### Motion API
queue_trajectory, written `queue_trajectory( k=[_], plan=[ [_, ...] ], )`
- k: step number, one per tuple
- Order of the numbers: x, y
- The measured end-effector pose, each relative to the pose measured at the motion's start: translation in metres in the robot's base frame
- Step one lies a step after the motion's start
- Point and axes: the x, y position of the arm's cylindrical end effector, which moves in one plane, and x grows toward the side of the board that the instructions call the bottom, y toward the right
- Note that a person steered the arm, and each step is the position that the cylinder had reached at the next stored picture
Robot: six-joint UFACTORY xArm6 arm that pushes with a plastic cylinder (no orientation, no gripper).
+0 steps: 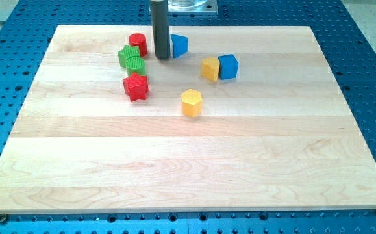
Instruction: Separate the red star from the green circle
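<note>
The red star lies at the upper left of the wooden board. The green circle sits just above it, almost touching it. A second green block touches the circle on its upper left. A red cylinder stands above the green blocks. My tip is down on the board to the right of the green blocks and the red cylinder, above and right of the red star, touching none of them as far as I can see.
A blue block sits right beside the rod on its right. A yellow block and a blue cube touch each other further right. A yellow hexagonal block lies alone near the middle.
</note>
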Motion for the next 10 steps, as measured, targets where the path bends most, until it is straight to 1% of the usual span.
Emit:
queue_trajectory(
  k=[1,2,3,4,6,7,8,9,10],
  plan=[
    [-0.013,0.019],
    [0.010,0.021],
    [0.057,0.003],
    [0.087,-0.016],
    [0.087,-0.025],
    [0.087,-0.042],
    [0.095,-0.036],
    [0.117,-0.006],
    [0.137,-0.006]
  ],
)
